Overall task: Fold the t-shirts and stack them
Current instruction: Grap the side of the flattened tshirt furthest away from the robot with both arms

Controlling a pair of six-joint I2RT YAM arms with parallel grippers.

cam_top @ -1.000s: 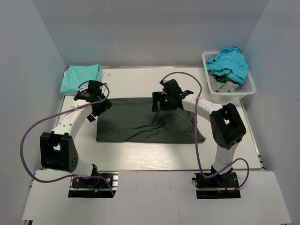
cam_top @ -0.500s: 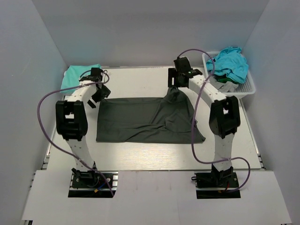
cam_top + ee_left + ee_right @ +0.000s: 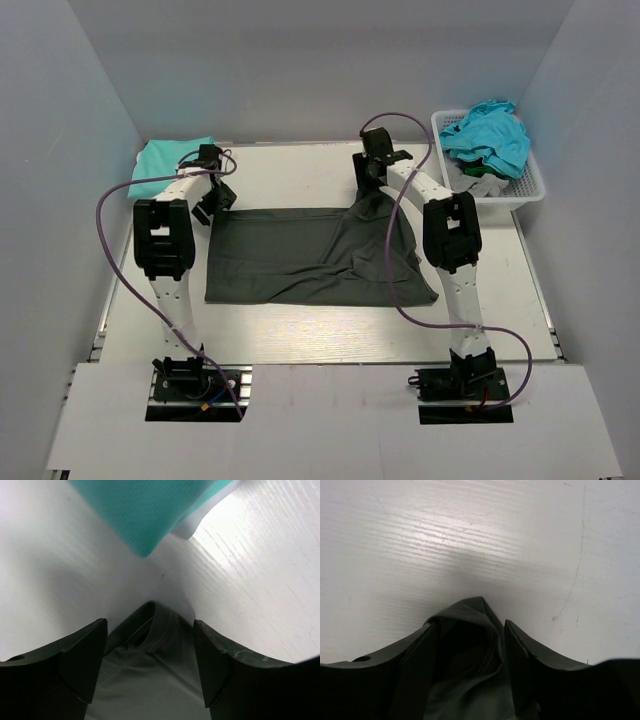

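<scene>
A dark charcoal t-shirt (image 3: 300, 255) lies spread flat on the white table (image 3: 290, 335). My left gripper (image 3: 213, 203) (image 3: 150, 625) is down at its far left corner, open, with the hemmed corner (image 3: 145, 675) lying between the two fingers. My right gripper (image 3: 371, 188) (image 3: 470, 624) is down at the far right corner, open but narrower. A bunched, tented fold of the dark cloth (image 3: 465, 680) fills the gap between its fingers. A folded mint-green t-shirt (image 3: 172, 165) (image 3: 145, 510) rests at the far left, just beyond the left gripper.
A white lattice basket (image 3: 525, 195) stands at the far right, holding a crumpled turquoise t-shirt (image 3: 488, 135) on top of a grey one (image 3: 475, 184). Grey walls close in the table on three sides. Purple cables loop off both arms.
Both arms have stretched out to the dark shirt's far corners; the right gripper left the shirt's middle for the far right corner. Both pairs of jaws have narrowed around the cloth.
</scene>
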